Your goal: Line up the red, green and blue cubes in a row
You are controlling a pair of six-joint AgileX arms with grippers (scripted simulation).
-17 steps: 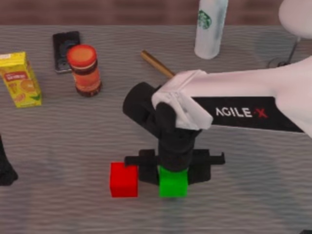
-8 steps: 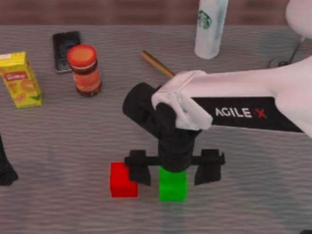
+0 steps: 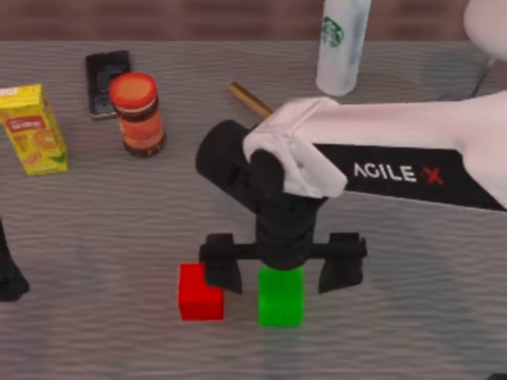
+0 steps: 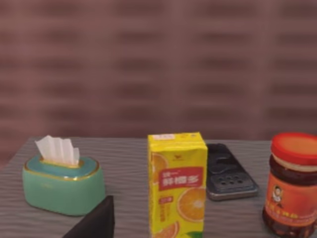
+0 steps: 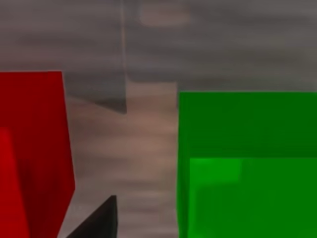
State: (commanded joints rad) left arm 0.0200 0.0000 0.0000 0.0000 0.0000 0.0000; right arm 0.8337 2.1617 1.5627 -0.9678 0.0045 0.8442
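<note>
My right gripper (image 3: pixel 282 273) stands wide open over the green cube (image 3: pixel 281 296); my left arm (image 3: pixel 9 273) is parked at the table's left edge.

Going left to right in the top view: I see the yellow juice carton (image 3: pixel 32 128), a dark phone-like slab (image 3: pixel 105 81) and the red-lidded jar (image 3: pixel 138 113) at the back left. The red cube (image 3: pixel 199 293) sits on the grey table (image 3: pixel 103 237) near the front, with the green cube just beside it on the right, a small gap between them. My right gripper's two fingers (image 3: pixel 222 265) are spread apart on either side of the green cube, touching neither cube as far as I can tell. I cannot find the blue cube in any view. I cannot tell my left gripper's state.
</note>
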